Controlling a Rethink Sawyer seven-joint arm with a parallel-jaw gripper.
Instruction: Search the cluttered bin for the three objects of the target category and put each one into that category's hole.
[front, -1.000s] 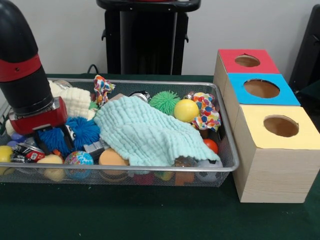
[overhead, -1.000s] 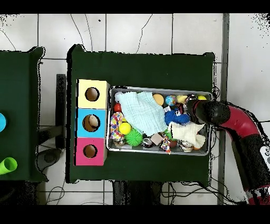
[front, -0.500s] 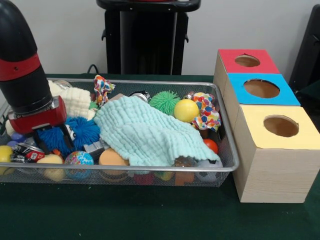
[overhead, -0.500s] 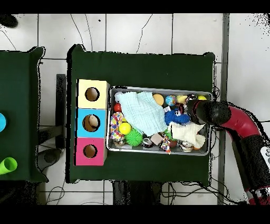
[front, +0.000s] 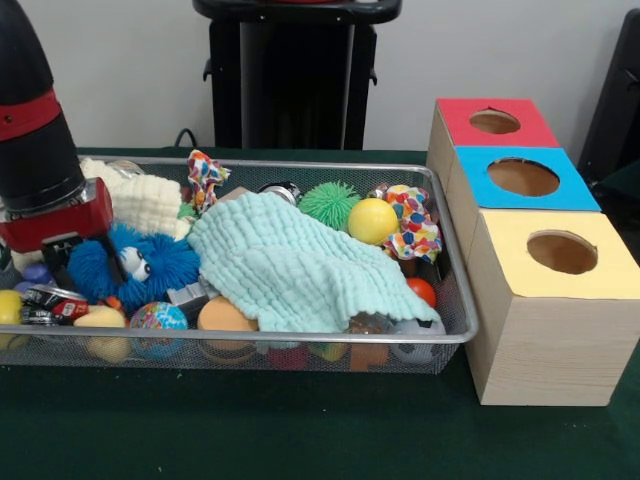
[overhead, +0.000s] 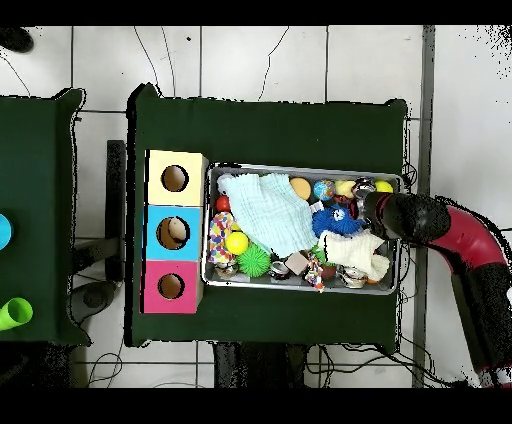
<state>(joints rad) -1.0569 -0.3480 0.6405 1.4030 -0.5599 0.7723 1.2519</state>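
Note:
A wire bin (front: 300, 341) (overhead: 300, 168) holds a jumble of toys. My gripper (front: 85, 265) (overhead: 362, 212) is down in the bin's left end in the front view, open at a blue fuzzy toy (front: 160, 262) (overhead: 335, 222) with googly eyes. Its fingertips are sunk in the fuzz. Beside the bin stand three wooden boxes, each with a hole in its top: red (front: 495, 120) (overhead: 171, 286), blue (front: 523, 177) (overhead: 174, 232) and yellow (front: 560, 252) (overhead: 175, 178).
A mint cloth (front: 300, 265) covers the bin's middle. Around it lie a yellow ball (front: 372, 220), a green spiky ball (front: 328, 203), a cream cloth (front: 150, 200), a patterned rope toy (front: 412, 220), a globe ball (front: 157, 318) and a crushed can (front: 45, 303).
My gripper has risen and shifted towards the bin's end. The blue fuzzy toy has stayed down in the bin, and its eyes now show.

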